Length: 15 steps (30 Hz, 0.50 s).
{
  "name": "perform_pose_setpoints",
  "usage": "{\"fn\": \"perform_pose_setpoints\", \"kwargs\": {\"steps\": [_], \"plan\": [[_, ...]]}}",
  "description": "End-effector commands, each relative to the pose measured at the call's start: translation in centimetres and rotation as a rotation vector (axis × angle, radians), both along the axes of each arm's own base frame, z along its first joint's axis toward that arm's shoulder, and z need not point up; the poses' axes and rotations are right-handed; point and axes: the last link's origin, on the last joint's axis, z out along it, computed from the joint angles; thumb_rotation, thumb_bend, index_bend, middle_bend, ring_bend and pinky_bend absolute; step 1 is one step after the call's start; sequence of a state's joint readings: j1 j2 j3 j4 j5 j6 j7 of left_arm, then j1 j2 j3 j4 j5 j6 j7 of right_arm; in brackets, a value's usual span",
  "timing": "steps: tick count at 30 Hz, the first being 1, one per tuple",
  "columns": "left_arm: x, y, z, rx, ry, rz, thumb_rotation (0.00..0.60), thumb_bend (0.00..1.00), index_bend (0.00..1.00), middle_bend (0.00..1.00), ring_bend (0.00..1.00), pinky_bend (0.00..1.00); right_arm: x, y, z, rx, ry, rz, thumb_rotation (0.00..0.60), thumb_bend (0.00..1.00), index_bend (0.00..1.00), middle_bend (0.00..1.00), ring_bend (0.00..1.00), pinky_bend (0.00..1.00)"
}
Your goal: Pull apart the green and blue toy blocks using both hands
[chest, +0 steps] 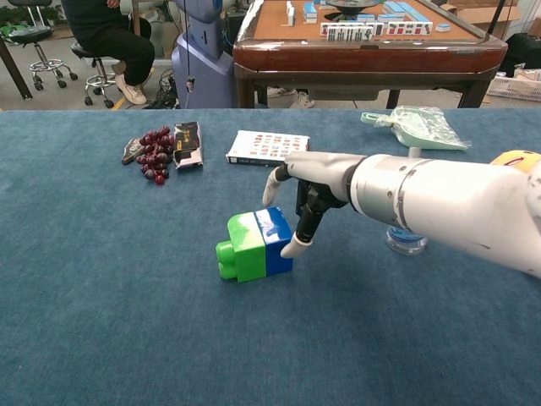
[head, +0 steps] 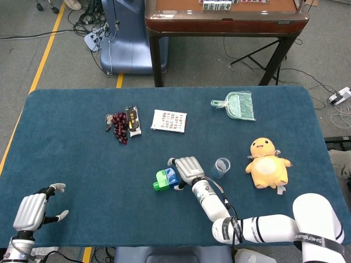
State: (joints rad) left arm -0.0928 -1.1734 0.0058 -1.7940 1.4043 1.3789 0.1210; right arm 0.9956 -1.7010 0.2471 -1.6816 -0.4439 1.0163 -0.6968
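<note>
Grapes (head: 120,126), card (head: 169,121), dustpan (head: 236,105), cup (head: 221,166) and plush duck (head: 267,163) lie on the table (head: 66,153).

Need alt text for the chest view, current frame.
The right hand reaches in from the right, fingers spread, a fingertip at the blue side of the joined green and blue toy blocks on the blue-covered table. Grapes, a snack packet and a printed card lie behind.
</note>
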Motion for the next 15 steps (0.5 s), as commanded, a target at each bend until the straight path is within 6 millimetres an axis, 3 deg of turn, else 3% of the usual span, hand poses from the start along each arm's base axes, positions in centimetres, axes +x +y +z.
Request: {"fn": "perform_pose_setpoints", "kwargs": {"steps": [1,15], "plan": [[-0.07,-0.07,-0.06,-0.003,-0.001,0.003,0.6,0.16,0.34,0.35,0.36,0.44,0.11,-0.06,-0.12,-0.004,-0.005,-0.001,0.6,0.0,0.28,1.0,0.99,1.0],[-0.23,-0.2,-0.3,-0.009,-0.004,0.007,0.6,0.16,0.34,0.35,0.36,0.44,0.53,-0.06,-0.85,-0.008,-0.012,0.009,0.6,0.0,0.34,1.0,0.99,1.0]]}}
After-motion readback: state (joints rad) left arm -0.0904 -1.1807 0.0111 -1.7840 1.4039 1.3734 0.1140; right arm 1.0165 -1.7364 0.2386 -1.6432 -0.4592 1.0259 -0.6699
